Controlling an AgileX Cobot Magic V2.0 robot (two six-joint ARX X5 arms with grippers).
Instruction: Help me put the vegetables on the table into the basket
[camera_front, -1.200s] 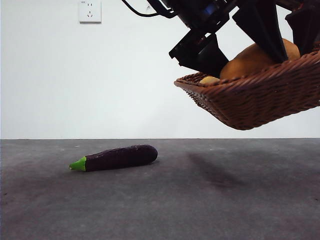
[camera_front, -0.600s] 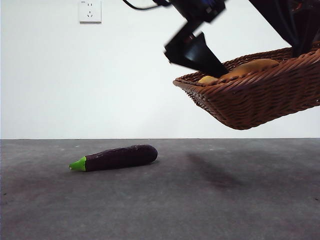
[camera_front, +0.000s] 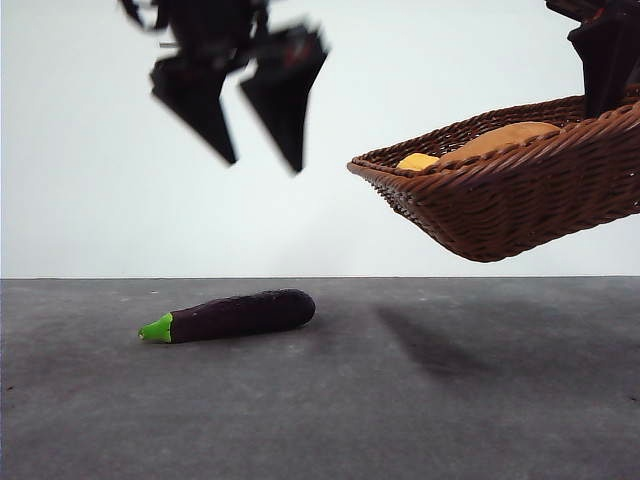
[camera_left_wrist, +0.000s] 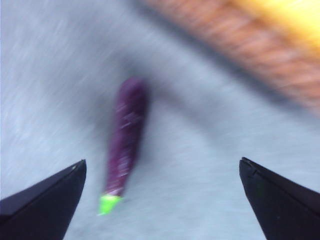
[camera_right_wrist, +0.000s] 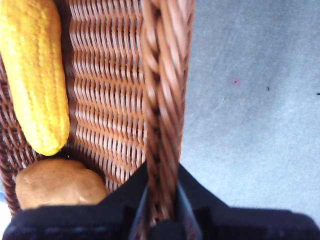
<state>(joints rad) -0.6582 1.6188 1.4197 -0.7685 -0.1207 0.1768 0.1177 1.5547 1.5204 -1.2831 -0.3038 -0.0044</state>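
On the grey table (camera_front: 420, 420) the eggplant (camera_front: 238, 315) lies left of centre, likely light, stiff and slick, best pinched mid-body by the open left gripper (camera_front: 258, 150) above, while the right gripper (camera_right_wrist: 161, 200) clamps the raised basket (camera_front: 520, 205) rim.

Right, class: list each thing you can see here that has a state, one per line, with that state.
Slim dark purple eggplant: lying flat on the table, outside the basket.
Brown woven wicker basket: held in the air, tilted.
Tan-brown potato: inside the basket.
Yellow bumpy corn piece: inside the basket.
Left claw: open, empty, above the eggplant.
Right claw: shut on the basket rim.
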